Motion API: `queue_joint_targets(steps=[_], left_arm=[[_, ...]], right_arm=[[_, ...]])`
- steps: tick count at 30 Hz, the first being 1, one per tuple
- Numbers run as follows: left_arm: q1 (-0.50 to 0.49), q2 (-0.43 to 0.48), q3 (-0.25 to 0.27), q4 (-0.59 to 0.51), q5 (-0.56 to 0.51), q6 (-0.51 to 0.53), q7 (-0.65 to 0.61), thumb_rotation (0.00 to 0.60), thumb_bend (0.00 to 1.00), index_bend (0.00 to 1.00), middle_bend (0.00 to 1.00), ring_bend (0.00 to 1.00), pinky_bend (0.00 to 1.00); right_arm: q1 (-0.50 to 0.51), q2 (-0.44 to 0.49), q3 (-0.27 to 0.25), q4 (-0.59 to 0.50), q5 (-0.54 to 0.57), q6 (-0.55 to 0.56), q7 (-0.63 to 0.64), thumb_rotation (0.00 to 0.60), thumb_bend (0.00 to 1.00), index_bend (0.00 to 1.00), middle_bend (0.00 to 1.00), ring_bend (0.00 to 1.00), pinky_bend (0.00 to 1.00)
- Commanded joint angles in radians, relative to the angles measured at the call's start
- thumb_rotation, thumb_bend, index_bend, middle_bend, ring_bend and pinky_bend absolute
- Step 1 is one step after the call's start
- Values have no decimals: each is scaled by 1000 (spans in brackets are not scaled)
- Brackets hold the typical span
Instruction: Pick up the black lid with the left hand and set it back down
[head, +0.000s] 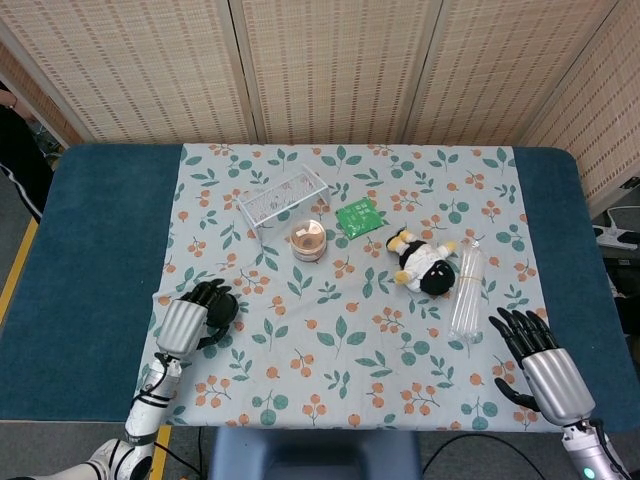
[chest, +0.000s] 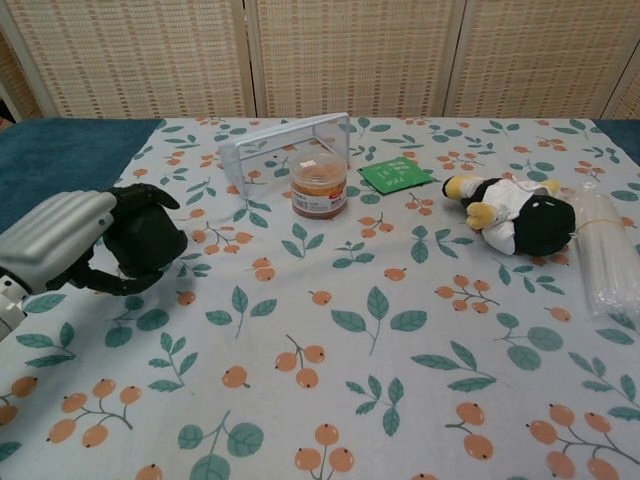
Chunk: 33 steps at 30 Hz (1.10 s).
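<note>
Black lid gripped in left hand, fingers curled over its top, thumb under; lid tilted, lifted clear of the cloth in chest view, at desk's front-left, near cloth edge. In head view lid mostly hidden by left hand.

Containers: small clear jar w/ orange-brown contents, white label on lid, upright at centre-rear; white wire rack just behind it, nothing seen in it. Clear plastic sleeve of white sticks lies far right. Green packet flat, beside plush toy (black, white, yellow), on its side.

Right hand at front-right, fingers apart, holding nothing.

Surface: floral cloth w/ leaves and orange berries over a blue desk. Room: woven tan screen panels behind.
</note>
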Motion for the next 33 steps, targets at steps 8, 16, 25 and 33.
queue_joint_targets(steps=[8, 16, 25, 33], left_arm=[[79, 475, -339, -776, -522, -578, -1371, 600, 645, 369, 433, 391, 487], [133, 519, -510, -659, -569, -1015, -1783, 600, 622, 342, 405, 365, 465], [203, 480, -575, -715, -391, -953, -1682, 600, 617, 332, 394, 356, 460], [184, 342, -369, -593, 65, -468, -1115, 600, 619, 318, 381, 345, 448]], right_arm=[[-1, 2, -5, -3, -7, 2, 4, 600, 145, 0, 0, 0, 0], [-2, 4, -11, -8, -18, 3, 5, 600, 145, 0, 0, 0, 0], [-3, 8, -15, -7, -25, 6, 10, 600, 145, 0, 0, 0, 0], [-2, 4, -14, -8, -22, 0, -1, 600, 145, 0, 0, 0, 0]])
